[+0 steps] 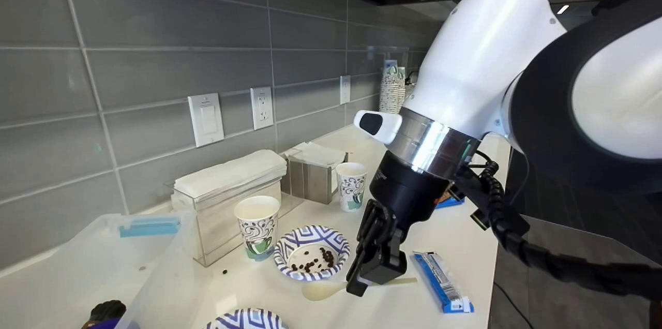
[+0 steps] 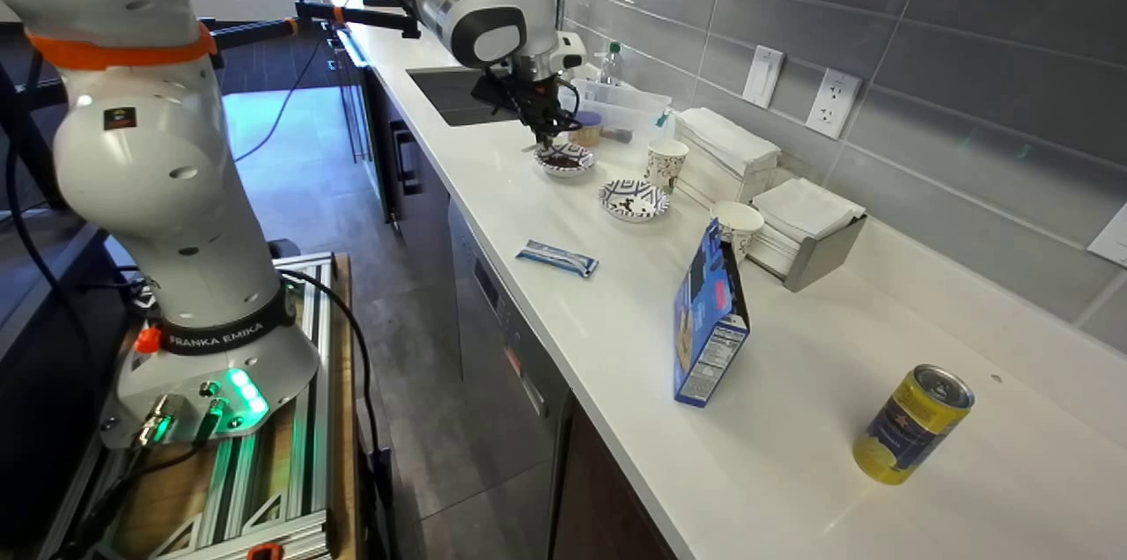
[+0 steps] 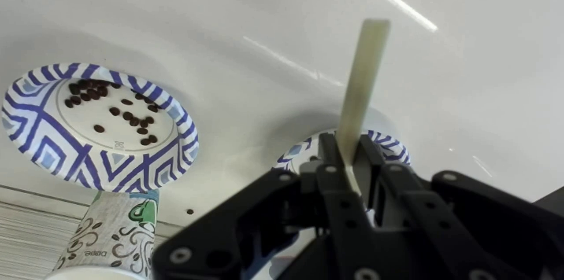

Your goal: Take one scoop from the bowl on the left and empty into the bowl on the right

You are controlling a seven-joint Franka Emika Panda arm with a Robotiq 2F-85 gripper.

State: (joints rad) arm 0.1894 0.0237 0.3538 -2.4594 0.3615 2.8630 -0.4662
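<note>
My gripper [image 3: 350, 145] is shut on a pale wooden spoon [image 3: 363, 73], its handle sticking out past the fingertips. In an exterior view the scoop end [image 1: 318, 291] points away to the side; I make out no beans on it. The bowl on the left [image 2: 539, 162], blue-and-white paper with a dark heap of beans, lies just below the gripper [image 2: 546, 140]. In the wrist view the gripper covers much of that bowl [image 3: 295, 152]. Beside it stands the bowl on the right [image 3: 48, 143], same pattern, with scattered dark beans [image 3: 134, 121] in it.
Paper cups [image 1: 257, 228] and napkin holders [image 1: 227, 205] line the wall side. A clear plastic bin [image 1: 160, 267] is near the left bowl. A blue wrapper [image 2: 557, 258], blue box [image 2: 709, 322] and yellow can [image 2: 913, 425] stand or lie farther along. One loose bean [image 3: 190, 211] is on the counter.
</note>
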